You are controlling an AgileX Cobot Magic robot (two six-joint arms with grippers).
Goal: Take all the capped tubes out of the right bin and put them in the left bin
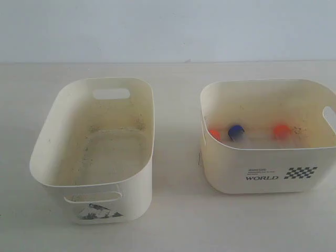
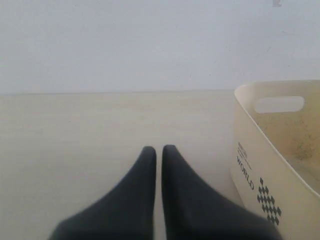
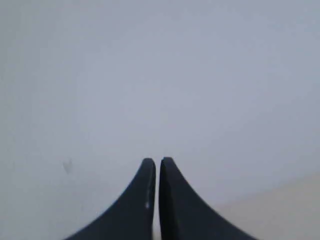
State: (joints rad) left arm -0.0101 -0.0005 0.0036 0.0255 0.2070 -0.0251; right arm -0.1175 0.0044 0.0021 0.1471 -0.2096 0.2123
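The left bin, a cream tub with a torn dark sticker and a speckled inside, holds no tubes. The right bin, printed "WORLD", holds three capped tubes that I can see: an orange-red cap, a blue cap and another orange-red cap. Neither gripper appears in the exterior view. My left gripper is shut and empty, low over the bare table beside a speckled cream tub, apparently the left bin. My right gripper is shut and empty, facing the pale wall.
Both bins stand on a pale wooden table with a gap between them. A plain light wall rises behind the table's far edge. The tub in the left wrist view has an oval handle slot at its far end.
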